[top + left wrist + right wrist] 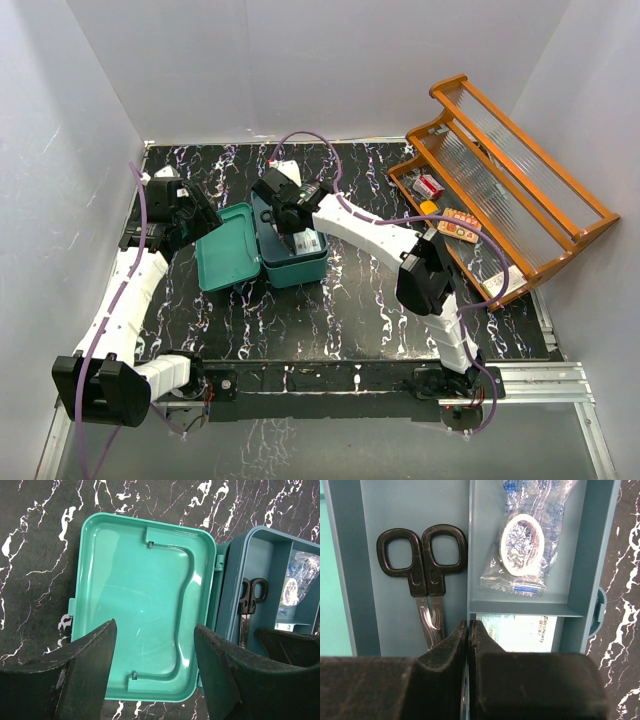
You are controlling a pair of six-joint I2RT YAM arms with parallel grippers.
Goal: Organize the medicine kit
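The medicine kit lies open mid-table, its teal-green lid flat to the left. A dark-teal divided tray sits in its base. The tray holds black-handled scissors, a clear packet and a white printed box. My right gripper is down in the base, its jaws shut on the tray's thin divider wall; it also shows from above. My left gripper is open and empty above the lid's inner face, near its upper-left corner.
An orange wooden rack stands at the right. Its low shelf holds a red-and-white box, a small yellow item and an orange blister strip. White walls close in the black marbled table.
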